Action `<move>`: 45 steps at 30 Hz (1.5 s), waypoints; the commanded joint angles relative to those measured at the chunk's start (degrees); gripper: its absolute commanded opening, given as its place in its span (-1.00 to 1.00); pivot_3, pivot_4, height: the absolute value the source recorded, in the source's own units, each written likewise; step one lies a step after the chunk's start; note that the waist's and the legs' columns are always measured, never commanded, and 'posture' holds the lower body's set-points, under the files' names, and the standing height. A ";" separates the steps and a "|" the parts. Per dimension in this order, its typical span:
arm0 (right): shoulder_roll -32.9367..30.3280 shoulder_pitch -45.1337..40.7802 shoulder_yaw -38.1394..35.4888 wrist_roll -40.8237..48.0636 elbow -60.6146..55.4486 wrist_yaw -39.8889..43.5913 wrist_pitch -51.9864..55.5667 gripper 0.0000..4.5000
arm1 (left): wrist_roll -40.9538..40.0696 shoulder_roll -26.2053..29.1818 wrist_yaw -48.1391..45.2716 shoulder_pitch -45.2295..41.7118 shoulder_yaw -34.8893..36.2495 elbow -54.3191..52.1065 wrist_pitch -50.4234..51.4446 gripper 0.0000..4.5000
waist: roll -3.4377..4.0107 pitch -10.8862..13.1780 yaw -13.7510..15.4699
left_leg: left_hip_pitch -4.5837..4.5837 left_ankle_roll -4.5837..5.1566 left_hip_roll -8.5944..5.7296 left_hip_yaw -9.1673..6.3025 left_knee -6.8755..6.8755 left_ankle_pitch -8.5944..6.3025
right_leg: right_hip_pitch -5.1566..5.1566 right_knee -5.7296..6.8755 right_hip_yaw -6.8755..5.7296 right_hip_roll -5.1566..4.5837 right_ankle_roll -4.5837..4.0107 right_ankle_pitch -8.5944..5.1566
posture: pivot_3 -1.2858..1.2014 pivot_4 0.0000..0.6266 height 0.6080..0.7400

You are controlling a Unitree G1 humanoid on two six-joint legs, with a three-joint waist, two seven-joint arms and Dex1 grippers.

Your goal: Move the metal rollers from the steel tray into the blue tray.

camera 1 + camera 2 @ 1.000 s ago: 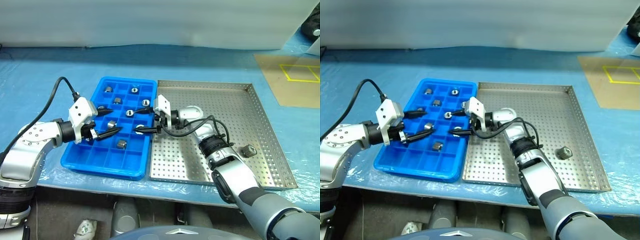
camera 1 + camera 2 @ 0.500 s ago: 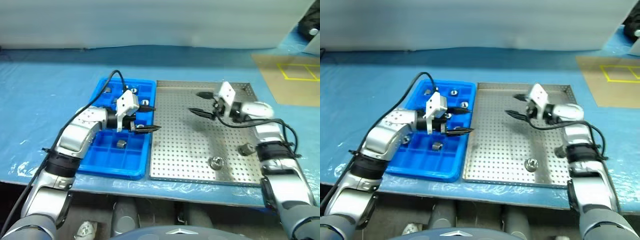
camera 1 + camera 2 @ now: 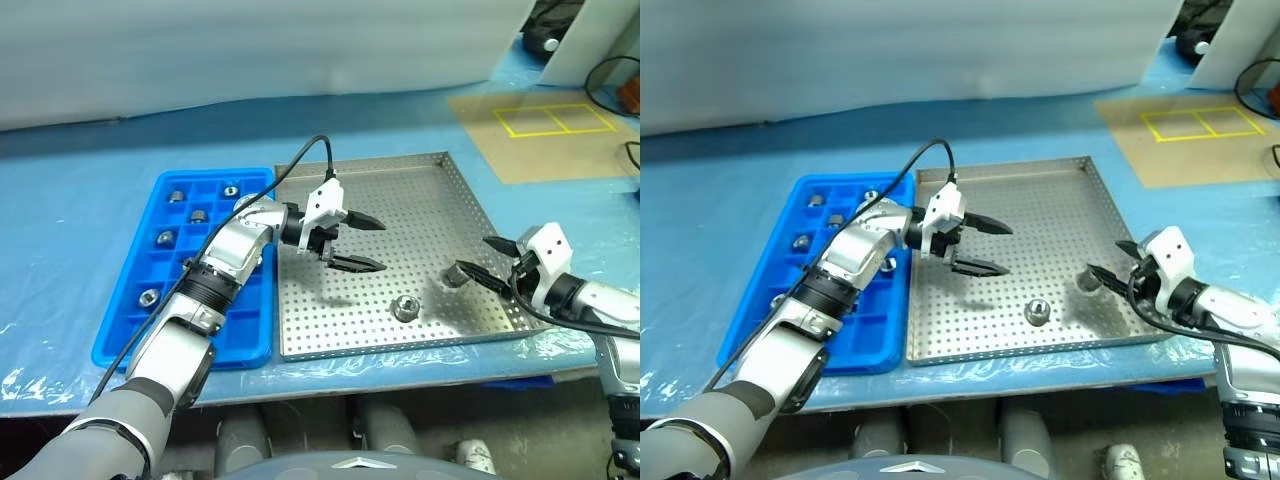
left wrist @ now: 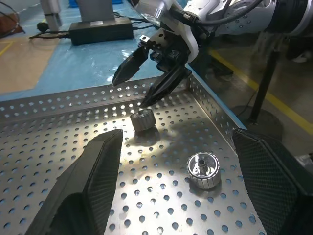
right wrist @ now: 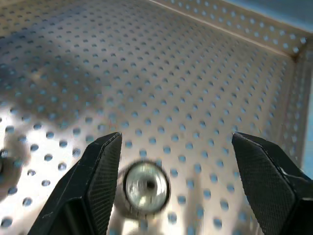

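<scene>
Two metal rollers left on the steel tray, both jaws wide and empty.

The steel tray (image 3: 400, 200), perforated sheet with low rims, lies on the blue-covered worktop (image 3: 80, 200) beside the gridded blue tray (image 3: 120, 330), which holds several rollers. One shiny roller (image 3: 404, 307) stands hole-up near the front rim; the other (image 3: 457, 274) sits just beyond the right gripper's (image 3: 475, 260) spread black fingers. The left gripper (image 3: 365, 243) hovers over the tray's middle.

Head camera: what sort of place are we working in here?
Probably a factory or lab workbench: a perforated steel tray beside a compartmented blue tray of metal rollers, on blue sheeting, with yellow floor tape marking squares behind.
</scene>
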 commanded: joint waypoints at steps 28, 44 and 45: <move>0.65 -4.75 7.69 0.28 9.58 2.32 -2.69 0.63 | 0.74 3.08 0.63 4.60 2.03 -7.34 1.89 0.66 | -0.25 -0.15 -1.11 | 0.02 0.43 -0.28 0.10 0.04 -0.25 | 0.24 -0.36 -0.02 -0.30 -0.04 0.10 | -0.21 -0.52 1.00; 5.23 -6.63 14.11 -4.00 12.83 0.06 -5.69 0.10 | 1.19 4.57 0.67 4.73 2.20 -7.69 1.52 0.66 | -0.25 -0.14 -1.31 | -0.01 0.44 -0.26 0.11 -0.02 -0.26 | 0.16 -0.39 -0.02 -0.28 -0.03 0.10 | -0.19 -0.52 1.00; 5.17 -6.72 14.23 -4.23 13.02 -0.07 -6.01 0.10 | 1.16 4.66 0.71 4.75 2.23 -7.71 1.55 0.66 | -0.25 -0.14 -1.28 | 0.00 0.43 -0.26 0.11 -0.02 -0.26 | 0.16 -0.40 -0.02 -0.28 -0.03 0.10 | -0.19 -0.52 1.00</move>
